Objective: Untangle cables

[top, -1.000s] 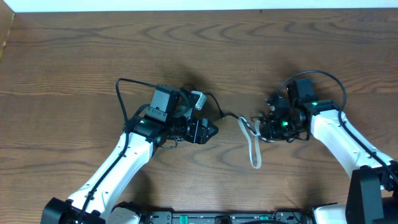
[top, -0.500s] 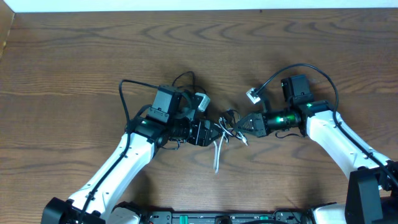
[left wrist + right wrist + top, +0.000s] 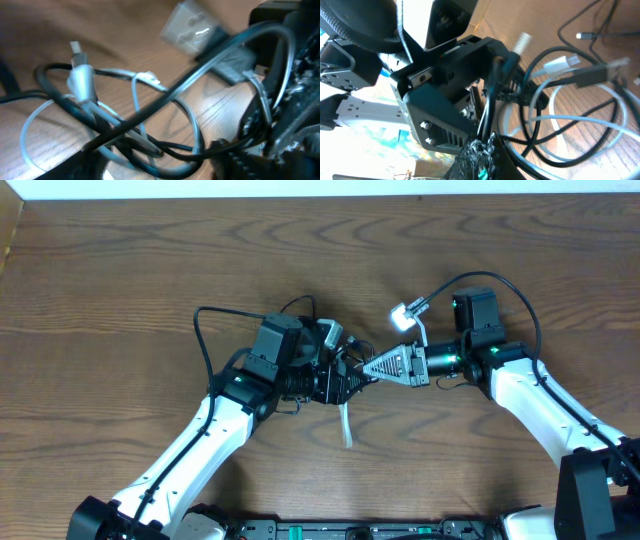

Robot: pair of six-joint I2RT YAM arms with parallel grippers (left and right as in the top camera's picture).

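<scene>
On my overhead feed the left arm [image 3: 190, 455] and the right arm [image 3: 530, 405] both wear glossy white shells with black joints and boxy black wrist housings. A thick black cable [image 3: 200, 330] loops off the left wrist. A green light [image 3: 462, 361] glows on the right wrist, and the right gripper [image 3: 364, 370] is a grey wedge. My right wrist camera shows black casing [image 3: 445, 100] with silver screws [image 3: 423, 125].

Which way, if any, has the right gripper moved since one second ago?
Yes. Against the table, the right gripper has shifted left and now nearly meets the left gripper.
</scene>
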